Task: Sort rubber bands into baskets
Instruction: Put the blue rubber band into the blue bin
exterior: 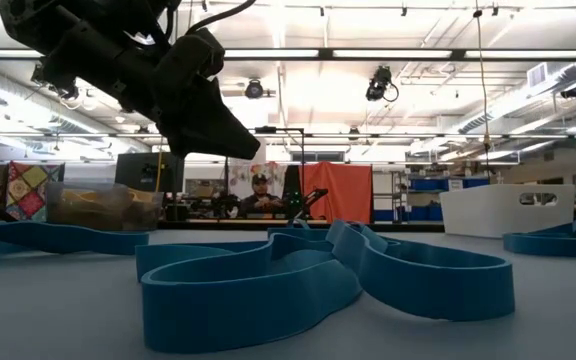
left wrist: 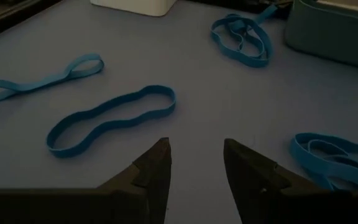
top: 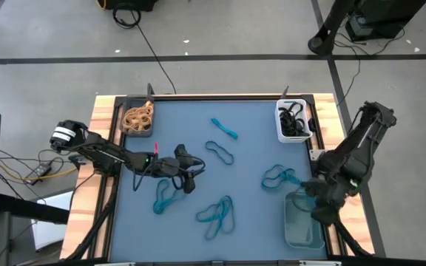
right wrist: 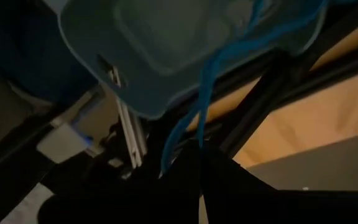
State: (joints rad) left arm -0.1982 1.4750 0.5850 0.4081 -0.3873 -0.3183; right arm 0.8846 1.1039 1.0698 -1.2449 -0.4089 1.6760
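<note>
Left gripper open over the mat; right gripper pinching a blue band above the teal basket.

The left gripper [top: 191, 177], left of centre in the high view, has its fingers [left wrist: 157, 163] parted and empty. The right gripper [top: 318, 209], lower right, is closed on a blue rubber band [right wrist: 194, 118] over the grey-teal basket [top: 302, 235]. More blue bands [top: 218, 212] lie loose mid-frame. The dark basket [top: 137, 119] sits upper left, the white basket [top: 293, 121] upper right.

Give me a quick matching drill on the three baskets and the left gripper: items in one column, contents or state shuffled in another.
1. dark basket
2. white basket
3. grey-teal basket
4. left gripper

A. holds black bands
B. open above the mat, holding nothing
C. holds tan bands
D. sits under the right gripper

Pairs: 1-C, 2-A, 3-D, 4-B
</note>
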